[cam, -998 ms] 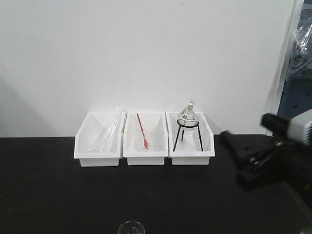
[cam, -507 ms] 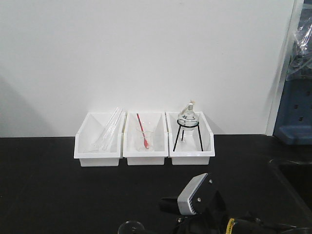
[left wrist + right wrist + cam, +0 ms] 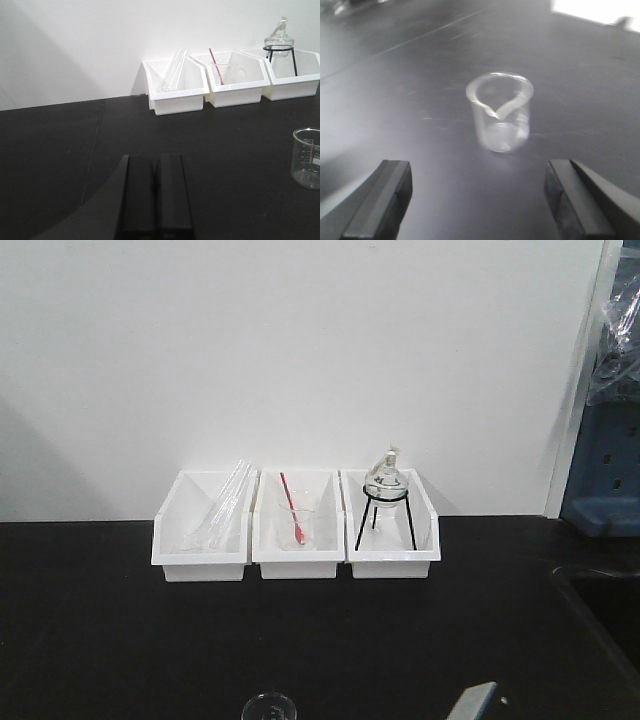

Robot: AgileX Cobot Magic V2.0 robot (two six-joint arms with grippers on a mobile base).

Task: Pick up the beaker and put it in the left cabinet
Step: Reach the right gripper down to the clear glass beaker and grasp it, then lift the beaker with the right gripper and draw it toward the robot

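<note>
Beaker (image 3: pixel 500 112): small, clear, empty; upright on the black counter (image 3: pixel 100 620), near its front edge and well apart from the three white bins (image 3: pixel 298 540) at the wall; only its rim shows in the front view.
Right gripper (image 3: pixel 477 200): fingers spread wide, one to each side of the right wrist view; beaker lies ahead of the tips, roughly centred, not yet between them; nothing held.
Left gripper (image 3: pixel 156 162): fingers pressed together, empty, well above the counter; beaker off to its right, well apart.
Left cabinet: not in any view; its position cannot be told.
Step, as judged: approach for the grasp; pick not yet made.
Risk, early closure: fingers meet short of the glass and catch nothing; cause, beaker not yet inside the span.
Risk, tipping: an off-centre advance puts one finger on the wall first and shoves or topples the beaker; cause, light empty glass on a smooth top, with a blurred wrist picture that makes alignment hard to judge.
Risk, slip: smooth straight wall may slide through the pads on lifting; cause, a grip too light or too near the flared rim.
Risk, breakage: too hard a squeeze on thin glass.
Risk, wrong item: the beaker with a red stick (image 3: pixel 296 525) in the middle bin looks alike.
Risk, carry: cabinet unseen, so a swing leftward may meet the left arm.
</note>
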